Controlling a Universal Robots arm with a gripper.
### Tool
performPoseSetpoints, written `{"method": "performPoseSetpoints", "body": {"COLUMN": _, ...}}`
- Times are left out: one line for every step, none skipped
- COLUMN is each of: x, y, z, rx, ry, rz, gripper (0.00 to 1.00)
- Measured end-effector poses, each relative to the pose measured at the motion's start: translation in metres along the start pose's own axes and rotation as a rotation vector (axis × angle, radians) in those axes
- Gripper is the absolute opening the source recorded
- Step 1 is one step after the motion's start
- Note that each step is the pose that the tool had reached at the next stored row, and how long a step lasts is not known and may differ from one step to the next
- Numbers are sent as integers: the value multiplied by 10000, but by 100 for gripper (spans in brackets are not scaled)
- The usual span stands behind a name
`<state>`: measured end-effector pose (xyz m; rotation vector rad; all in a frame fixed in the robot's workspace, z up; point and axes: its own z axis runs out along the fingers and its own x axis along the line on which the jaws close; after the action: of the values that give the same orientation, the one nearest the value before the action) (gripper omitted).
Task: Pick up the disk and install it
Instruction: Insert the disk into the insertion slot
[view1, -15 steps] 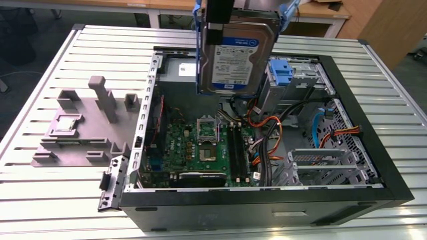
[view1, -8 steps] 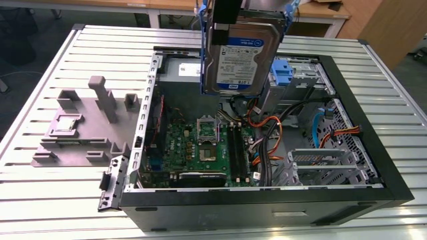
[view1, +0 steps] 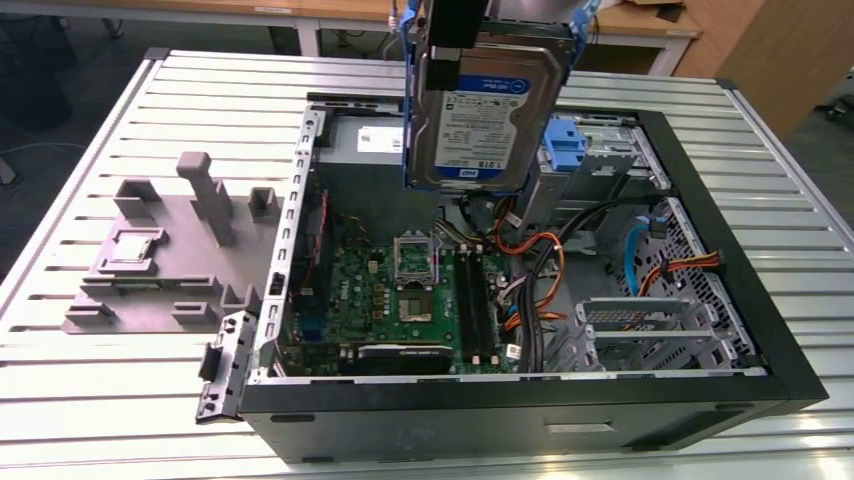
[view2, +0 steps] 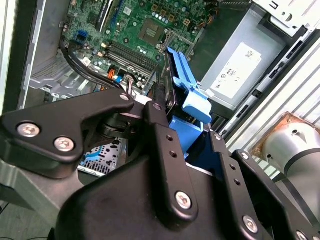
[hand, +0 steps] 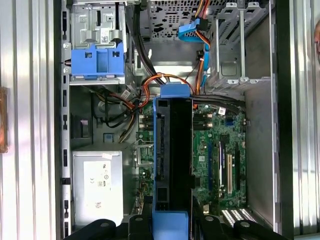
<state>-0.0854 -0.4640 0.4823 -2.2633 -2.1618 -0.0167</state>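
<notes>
The disk (view1: 478, 110), a silver hard drive with a white-and-blue label and blue rails, hangs upright above the open computer case (view1: 747, 330), over its back middle. My gripper (view1: 461, 28) is shut on the disk's upper end. In the first wrist view the disk (hand: 172, 165) shows edge-on, black between blue rails, over the motherboard (hand: 220, 155), with my gripper (hand: 171, 227) clamped around it. In the second wrist view the black fingers (view2: 159, 125) press on the blue rail of the disk (view2: 192, 107).
A blue-latched drive bay (hand: 97, 62) sits in the case next to the grey power supply (hand: 97, 185) with a white sticker. Orange and black cables (view1: 541, 270) cross the case. A metal cage (view1: 654, 325) stands at the front right. A grey fixture (view1: 174, 250) lies outside, at the exterior view's left.
</notes>
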Motion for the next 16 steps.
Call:
{"method": "performPoseSetpoints", "body": {"x": 0, "y": 2, "z": 0, "rx": 0, "ry": 0, "rz": 0, "gripper": 37}}
{"method": "performPoseSetpoints", "body": {"x": 0, "y": 4, "z": 0, "rx": 0, "ry": 0, "rz": 0, "gripper": 37}}
{"method": "performPoseSetpoints", "body": {"x": 0, "y": 6, "z": 0, "rx": 0, "ry": 0, "rz": 0, "gripper": 37}}
{"method": "performPoseSetpoints", "body": {"x": 0, "y": 8, "z": 0, "rx": 0, "ry": 0, "rz": 0, "gripper": 37}}
{"method": "performPoseSetpoints", "body": {"x": 0, "y": 10, "z": 0, "rx": 0, "ry": 0, "rz": 0, "gripper": 37}}
{"method": "performPoseSetpoints", "body": {"x": 1, "y": 12, "z": 0, "rx": 0, "ry": -1, "rz": 0, "gripper": 37}}
{"method": "performPoseSetpoints", "body": {"x": 1, "y": 14, "z": 0, "rx": 0, "ry": 0, "rz": 0, "gripper": 37}}
{"method": "performPoseSetpoints", "body": {"x": 1, "y": 16, "z": 0, "rx": 0, "ry": 0, "rz": 0, "gripper": 37}}
{"method": "performPoseSetpoints", "body": {"x": 1, "y": 18, "z": 0, "rx": 0, "ry": 0, "rz": 0, "gripper": 37}}
{"method": "performPoseSetpoints", "body": {"x": 1, "y": 20, "z": 0, "rx": 0, "ry": 0, "rz": 0, "gripper": 37}}
{"method": "performPoseSetpoints", "body": {"x": 1, "y": 22, "z": 0, "rx": 0, "ry": 1, "rz": 0, "gripper": 37}}
{"method": "performPoseSetpoints", "body": {"x": 1, "y": 24, "z": 0, "rx": 0, "ry": 0, "rz": 0, "gripper": 37}}
{"method": "performPoseSetpoints", "body": {"x": 1, "y": 26, "z": 0, "rx": 0, "ry": 0, "rz": 0, "gripper": 37}}
{"method": "performPoseSetpoints", "body": {"x": 1, "y": 28, "z": 0, "rx": 0, "ry": 1, "rz": 0, "gripper": 37}}
{"method": "performPoseSetpoints", "body": {"x": 2, "y": 30, "z": 0, "rx": 0, "ry": 0, "rz": 0, "gripper": 37}}
{"method": "performPoseSetpoints", "body": {"x": 2, "y": 32, "z": 0, "rx": 0, "ry": 0, "rz": 0, "gripper": 37}}
